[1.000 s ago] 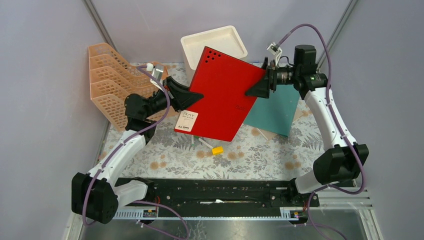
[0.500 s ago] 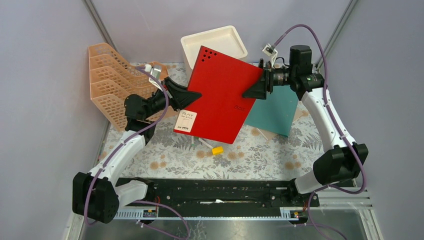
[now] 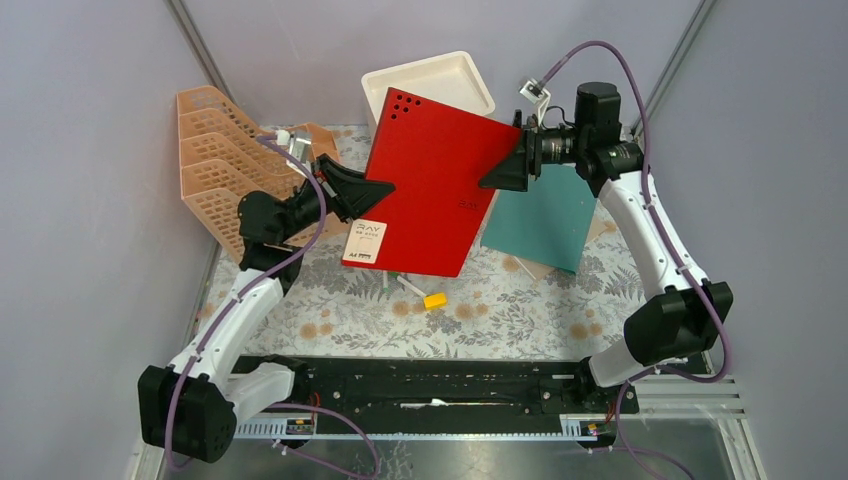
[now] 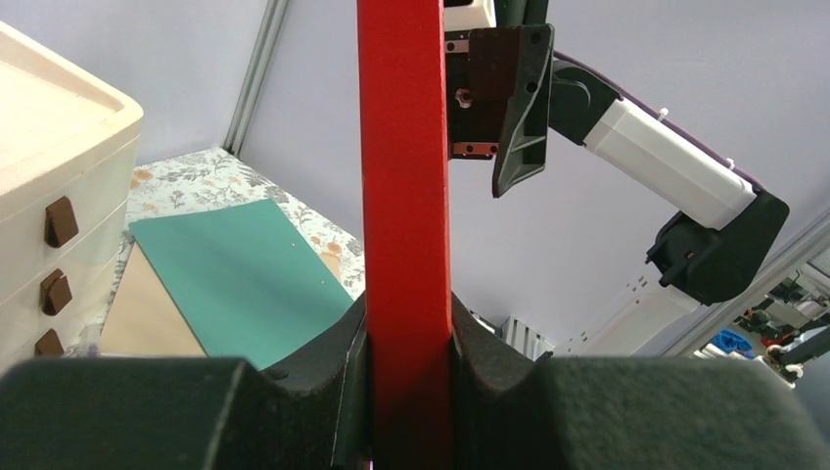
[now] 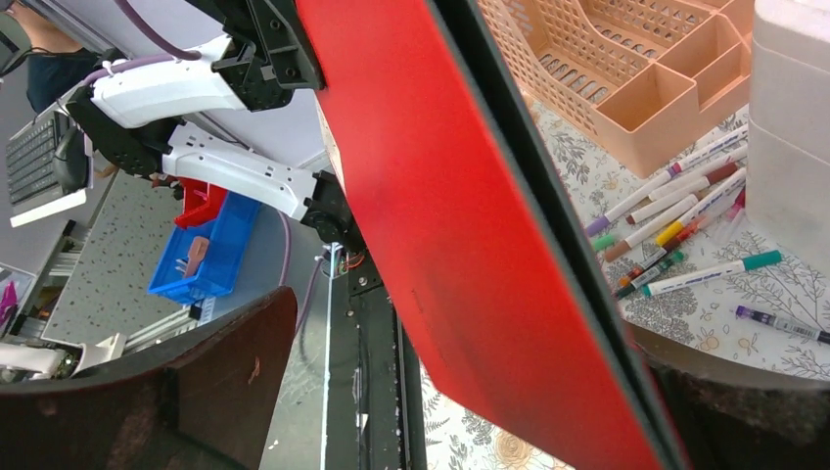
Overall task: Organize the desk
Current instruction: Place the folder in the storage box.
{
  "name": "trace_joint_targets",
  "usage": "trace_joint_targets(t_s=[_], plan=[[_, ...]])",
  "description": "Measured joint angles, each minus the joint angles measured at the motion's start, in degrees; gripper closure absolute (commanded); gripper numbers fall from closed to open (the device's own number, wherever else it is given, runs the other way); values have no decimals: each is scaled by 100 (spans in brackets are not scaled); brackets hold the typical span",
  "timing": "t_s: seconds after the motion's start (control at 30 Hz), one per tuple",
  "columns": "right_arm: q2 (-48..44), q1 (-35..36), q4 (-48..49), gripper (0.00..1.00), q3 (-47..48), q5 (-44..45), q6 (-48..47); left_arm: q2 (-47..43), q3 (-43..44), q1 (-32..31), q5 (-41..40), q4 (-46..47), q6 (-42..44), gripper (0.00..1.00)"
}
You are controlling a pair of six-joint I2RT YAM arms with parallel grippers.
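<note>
A red folder hangs tilted in the air over the back of the desk. My left gripper is shut on its left edge; in the left wrist view both jaws press the red folder's spine. At the folder's right edge my right gripper stands open. In the right wrist view the red folder passes between the wide-apart jaws and rests near the right one, well clear of the left finger.
A teal folder lies on a beige board at the back right. Behind the red folder stands a white drawer unit, and a peach file tray is at the back left. Several markers lie below; a yellow piece sits mid-desk.
Held by the left gripper, the red folder has shifted only slightly left. The right gripper has followed along its right edge, jaws open.
</note>
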Motion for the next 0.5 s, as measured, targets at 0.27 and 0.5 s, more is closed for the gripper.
trace_joint_targets(t_s=[0.27,0.5], plan=[[0,0,730,37,-304,-111,616,2,-247,229,11,404,-483,100],[190,-4,4747,100,-1145,-476,3956,9,-328,363,-20,774,-841,100]])
